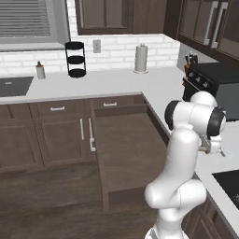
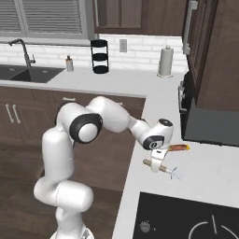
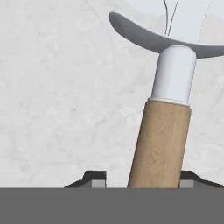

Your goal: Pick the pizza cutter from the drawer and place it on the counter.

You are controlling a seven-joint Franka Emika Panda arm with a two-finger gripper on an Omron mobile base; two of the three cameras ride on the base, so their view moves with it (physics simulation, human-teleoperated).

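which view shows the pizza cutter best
The hand view: the cutter is close up, its tan handle between the pincer tips and its wheel above. The right base view shows it small on the counter; the left base view shows just a sliver.

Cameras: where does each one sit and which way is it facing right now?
Left base view: behind-left, facing the open drawer and counter; arm at lower right.
Right base view: behind-right, facing the counter corner; arm lower left, claw open around the pizza cutter.
Hand view: looks along the claw at the cutter's handle on the counter.
Both base views share the paper towel roll.
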